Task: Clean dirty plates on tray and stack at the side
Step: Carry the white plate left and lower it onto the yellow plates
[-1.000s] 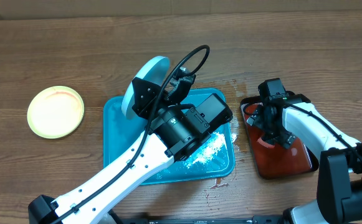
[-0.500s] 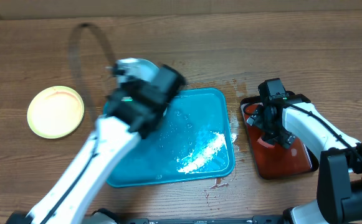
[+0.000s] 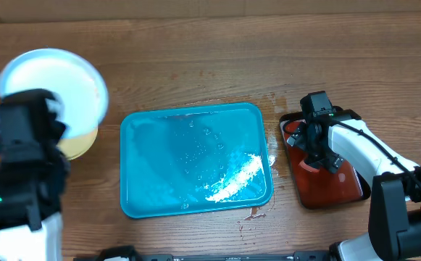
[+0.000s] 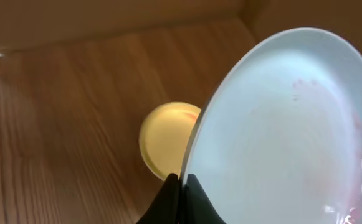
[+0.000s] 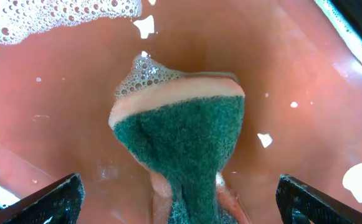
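Once over tray (image 3: 196, 159) — plate (image 3: 54, 80) now seemingly leftward

Glossy wet plastic tray (image 3: 145, 130); smooth glossy plate (image 4: 280, 130); rough green sponge (image 5: 187, 143); wood-grain table (image 3: 268, 51).

A green-and-pink foamy scrubbing sponge (image 5: 184, 140) is lying directly ahead of the right hand, resting in a small black tray with a wet red pad (image 3: 326, 185).

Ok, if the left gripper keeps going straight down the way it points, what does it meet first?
Probably the yellow plate on the table; the held pale blue plate would likely touch it before the left gripper itself. Depth is unclear.
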Motion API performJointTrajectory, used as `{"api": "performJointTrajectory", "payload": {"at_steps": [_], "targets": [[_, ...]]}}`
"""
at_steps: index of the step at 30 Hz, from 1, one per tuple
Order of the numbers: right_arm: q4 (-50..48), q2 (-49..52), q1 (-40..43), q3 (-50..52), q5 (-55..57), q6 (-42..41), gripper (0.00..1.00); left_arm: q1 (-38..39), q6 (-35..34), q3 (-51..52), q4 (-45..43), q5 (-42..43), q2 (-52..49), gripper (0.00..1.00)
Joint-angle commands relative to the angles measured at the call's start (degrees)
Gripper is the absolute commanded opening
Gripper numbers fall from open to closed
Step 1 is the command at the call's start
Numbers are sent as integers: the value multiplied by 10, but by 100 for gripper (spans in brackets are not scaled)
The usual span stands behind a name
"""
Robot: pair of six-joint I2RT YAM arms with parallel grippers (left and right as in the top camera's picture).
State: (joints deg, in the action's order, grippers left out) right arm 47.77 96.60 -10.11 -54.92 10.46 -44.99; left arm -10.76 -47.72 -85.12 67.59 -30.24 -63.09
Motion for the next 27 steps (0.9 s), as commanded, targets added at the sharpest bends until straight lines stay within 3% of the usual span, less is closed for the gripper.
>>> {"api": "performJointTrajectory", "payload": {"at_steps": [1, 8, 16, 27], "targets": [[-2, -2, 2, 1, 1, 1, 100, -133, 69, 51, -59, 143, -47, 4], [-2, -2, 2, 1, 1, 1, 100, -276, 108, 130, -157, 355, -182, 4], [-2, -2, 2, 1, 1, 1, 100, -301, 135, 133, -175, 363, -361, 4], [-2, -2, 2, 1, 1, 1, 100, -302, 133, 133, -233, 360, -396, 4]]}}
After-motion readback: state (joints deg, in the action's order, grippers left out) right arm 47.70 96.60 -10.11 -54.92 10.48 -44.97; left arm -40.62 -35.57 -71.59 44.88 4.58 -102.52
